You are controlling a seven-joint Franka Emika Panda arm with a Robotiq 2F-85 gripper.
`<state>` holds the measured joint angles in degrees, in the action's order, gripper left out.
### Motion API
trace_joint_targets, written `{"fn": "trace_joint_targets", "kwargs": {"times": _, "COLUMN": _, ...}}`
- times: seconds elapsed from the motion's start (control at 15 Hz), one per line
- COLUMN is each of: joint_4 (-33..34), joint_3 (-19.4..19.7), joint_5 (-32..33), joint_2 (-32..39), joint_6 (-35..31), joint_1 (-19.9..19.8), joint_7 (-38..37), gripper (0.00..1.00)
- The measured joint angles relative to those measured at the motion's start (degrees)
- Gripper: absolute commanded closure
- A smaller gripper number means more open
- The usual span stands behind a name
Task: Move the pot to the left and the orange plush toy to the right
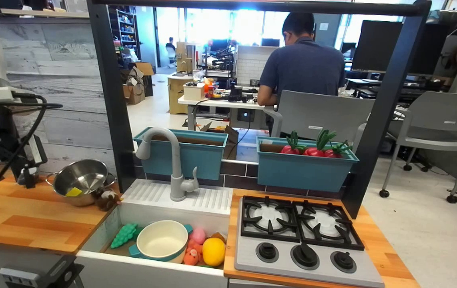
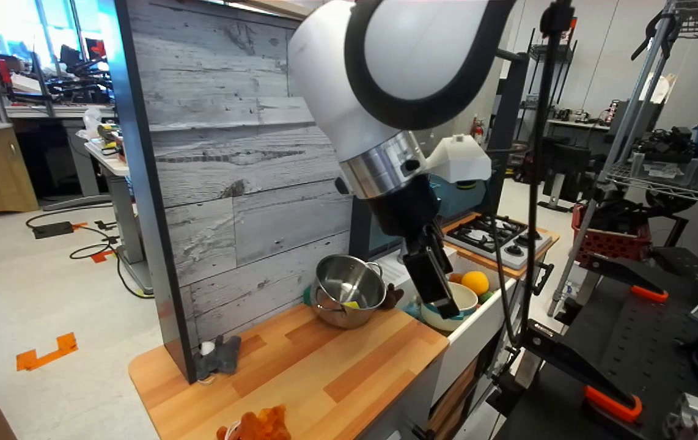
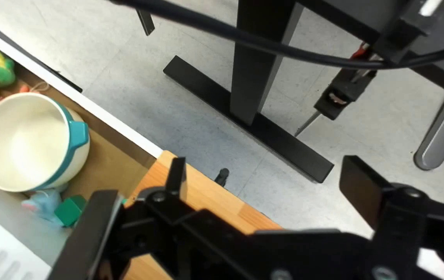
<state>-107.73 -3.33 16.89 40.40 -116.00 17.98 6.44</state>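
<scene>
At seven o'clock from the silver pot (image 2: 349,288) in an exterior view, the orange plush toy (image 2: 257,426) lies on the wooden surface (image 2: 324,379), partly out of view. A gray plush toy (image 2: 219,356) sits at eight o'clock from the pot, which has a yellow piece (image 1: 74,192) inside. Just beside the pot in an exterior view, at four o'clock, is a brown toy (image 1: 107,200). The gripper (image 3: 265,182) has its jaws spread wide apart; at nine o'clock from it in the wrist view, a cream bowl (image 3: 23,142) stands in the sink (image 3: 109,159).
</scene>
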Motion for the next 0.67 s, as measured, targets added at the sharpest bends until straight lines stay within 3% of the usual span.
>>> {"fn": "trace_joint_targets", "kwargs": {"times": 0.27, "joint_4": 7.99, "joint_3": -3.49, "joint_5": 3.05, "joint_2": 4.23, "joint_6": 9.10, "joint_1": 1.33, "joint_7": 5.97, "gripper": 0.00}}
{"fn": "trace_joint_targets", "kwargs": {"times": 0.67, "joint_4": 18.15, "joint_3": -4.54, "joint_5": 12.65, "joint_2": 10.88, "joint_6": 19.66, "joint_1": 6.38, "joint_7": 12.98, "gripper": 0.00}}
